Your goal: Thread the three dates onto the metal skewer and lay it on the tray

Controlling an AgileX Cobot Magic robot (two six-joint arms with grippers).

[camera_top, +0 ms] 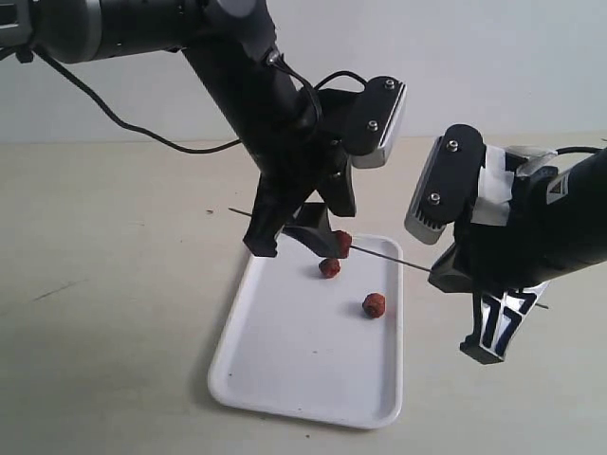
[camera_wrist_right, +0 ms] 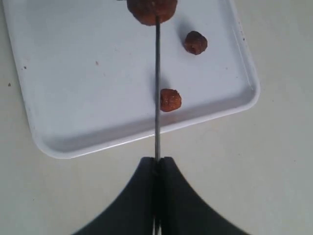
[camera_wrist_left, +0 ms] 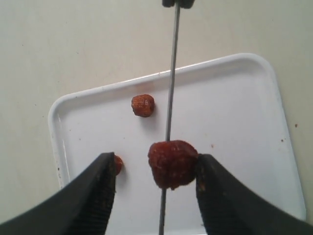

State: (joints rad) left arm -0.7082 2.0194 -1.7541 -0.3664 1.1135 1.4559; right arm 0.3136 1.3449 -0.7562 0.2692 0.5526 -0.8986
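From the outside camera, one date sat threaded on the skewer, which was held in the air over the far end of the tray. A second date and a third date lay loose on the tray, so I judged two threadings and the laying-down were left.

My left wrist camera added what that view hid. My left gripper stood spread, the threaded date touching one finger with a clear gap to the other.

My right wrist camera showed my right gripper pressed together, pinching the skewer's right end.
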